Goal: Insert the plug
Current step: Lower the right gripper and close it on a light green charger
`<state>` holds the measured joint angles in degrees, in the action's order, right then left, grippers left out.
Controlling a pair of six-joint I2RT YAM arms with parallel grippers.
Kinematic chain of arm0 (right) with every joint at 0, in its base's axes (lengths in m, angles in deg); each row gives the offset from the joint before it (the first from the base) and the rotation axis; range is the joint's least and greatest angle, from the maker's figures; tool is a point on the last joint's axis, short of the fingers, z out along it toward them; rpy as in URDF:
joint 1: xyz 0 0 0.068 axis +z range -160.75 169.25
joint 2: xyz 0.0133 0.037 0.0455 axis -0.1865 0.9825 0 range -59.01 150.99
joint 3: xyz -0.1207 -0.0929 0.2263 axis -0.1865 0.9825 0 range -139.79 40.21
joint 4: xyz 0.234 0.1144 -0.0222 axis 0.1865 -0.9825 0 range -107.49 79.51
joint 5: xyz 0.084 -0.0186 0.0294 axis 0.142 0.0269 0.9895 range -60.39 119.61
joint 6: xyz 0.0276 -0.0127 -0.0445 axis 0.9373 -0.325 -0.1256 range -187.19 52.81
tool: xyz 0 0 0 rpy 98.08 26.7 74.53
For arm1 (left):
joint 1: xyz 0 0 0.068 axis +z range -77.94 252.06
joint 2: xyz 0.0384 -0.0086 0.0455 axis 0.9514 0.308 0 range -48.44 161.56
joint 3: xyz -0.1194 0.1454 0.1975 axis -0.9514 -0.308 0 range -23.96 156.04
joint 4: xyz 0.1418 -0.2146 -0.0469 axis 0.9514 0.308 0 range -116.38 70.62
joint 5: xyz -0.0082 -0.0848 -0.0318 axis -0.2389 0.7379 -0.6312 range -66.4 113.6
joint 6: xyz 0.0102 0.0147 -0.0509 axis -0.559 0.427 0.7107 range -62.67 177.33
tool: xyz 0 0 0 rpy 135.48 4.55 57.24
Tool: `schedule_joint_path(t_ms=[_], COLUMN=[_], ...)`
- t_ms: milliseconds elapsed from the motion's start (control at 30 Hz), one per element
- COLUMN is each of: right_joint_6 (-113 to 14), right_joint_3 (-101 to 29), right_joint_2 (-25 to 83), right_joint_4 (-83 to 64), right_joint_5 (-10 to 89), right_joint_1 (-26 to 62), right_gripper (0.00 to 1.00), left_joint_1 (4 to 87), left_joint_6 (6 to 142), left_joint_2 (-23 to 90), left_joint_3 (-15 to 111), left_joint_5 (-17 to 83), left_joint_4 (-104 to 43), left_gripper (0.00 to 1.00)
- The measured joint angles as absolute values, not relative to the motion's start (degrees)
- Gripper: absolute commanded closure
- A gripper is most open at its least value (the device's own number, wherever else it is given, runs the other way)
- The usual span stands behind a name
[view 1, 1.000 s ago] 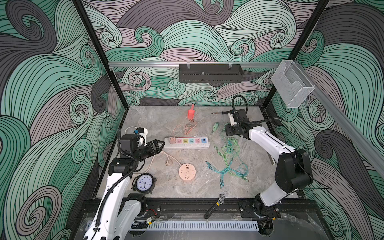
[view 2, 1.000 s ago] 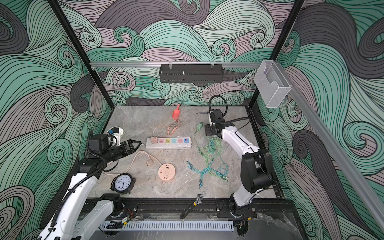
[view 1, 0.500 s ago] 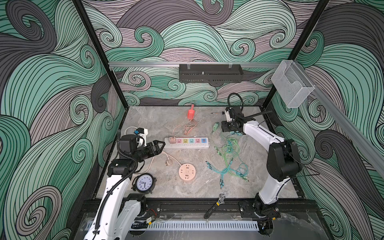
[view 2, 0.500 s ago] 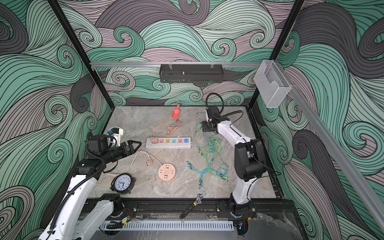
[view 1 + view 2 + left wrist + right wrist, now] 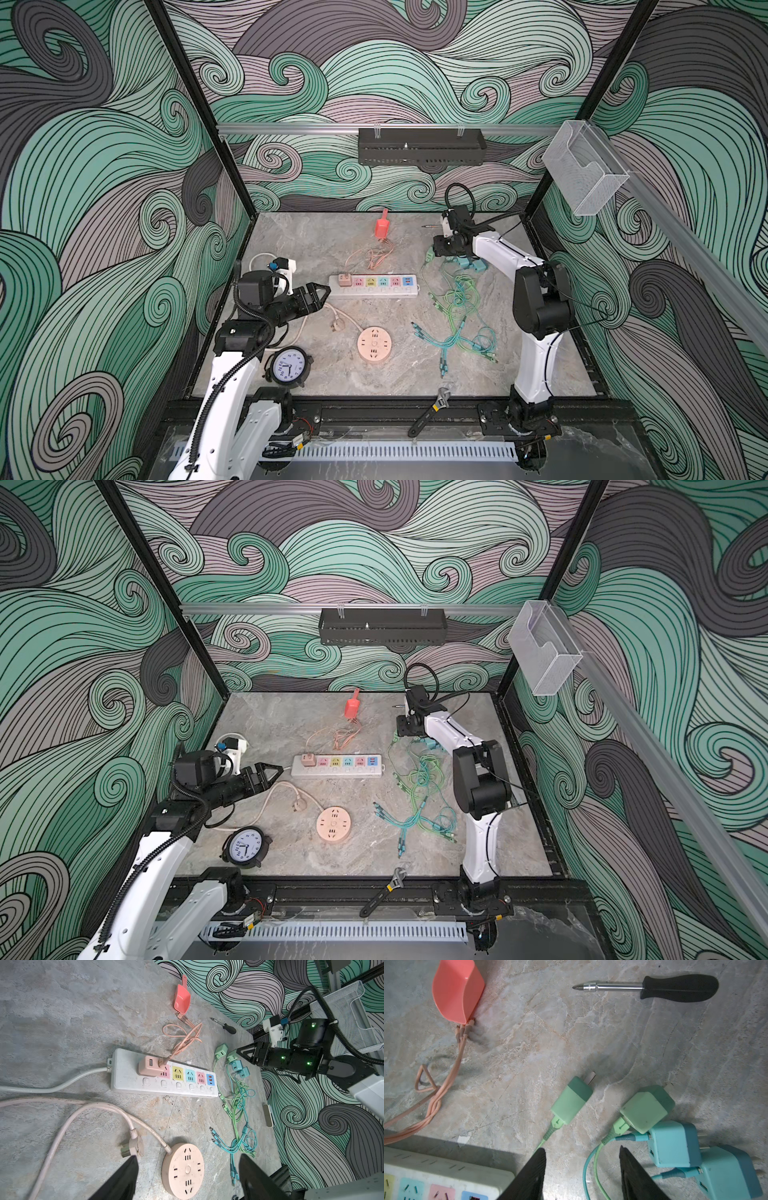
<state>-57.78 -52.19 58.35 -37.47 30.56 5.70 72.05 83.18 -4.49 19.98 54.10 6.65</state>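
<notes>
Four small plug cubes are lying toward the upper right of the counter (image 5: 291,232) in both top views, two green and two blue, with their cables running down the frame into a tangle (image 5: 456,337). Your right gripper (image 5: 581,1149) is hovering directly over them, its fingers (image 5: 529,1178) standing apart and gripping nothing. The right wrist view is showing the green plug (image 5: 572,1101) lying flat on the counter just ahead of the fingertips, its prongs pointing away from the power strip (image 5: 374,286), while the other three cubes are bunching together beside it. That strip is sitting in the middle of the counter, with a pink adapter (image 5: 343,279) sitting plugged in at its left end. Your left gripper (image 5: 321,293) is hanging just left of that end, its fingers (image 5: 124,1178) spreading wide and holding nothing, with the round pink socket (image 5: 374,343) lying lower in the frame.
</notes>
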Motion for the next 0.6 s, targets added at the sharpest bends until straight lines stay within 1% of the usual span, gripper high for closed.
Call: schedule_joint_path(t_ms=[367, 600], right_joint_6=[-54.20, -53.02], right_joint_3=[-56.02, -58.16], right_joint_2=[64.43, 67.60], right_joint_4=[-37.39, -37.23], right_joint_5=[31.13, 31.41], right_joint_1=[6.51, 7.21], right_gripper=[0.42, 0.39], left_joint_1=[72.05, 72.05], left_joint_6=[81.89, 81.19], left_joint_2=[-4.95, -5.19], left_joint_3=[20.14, 20.18], left_joint_5=[54.10, 54.10], left_joint_4=[7.22, 7.96], left_gripper=[0.22, 0.22])
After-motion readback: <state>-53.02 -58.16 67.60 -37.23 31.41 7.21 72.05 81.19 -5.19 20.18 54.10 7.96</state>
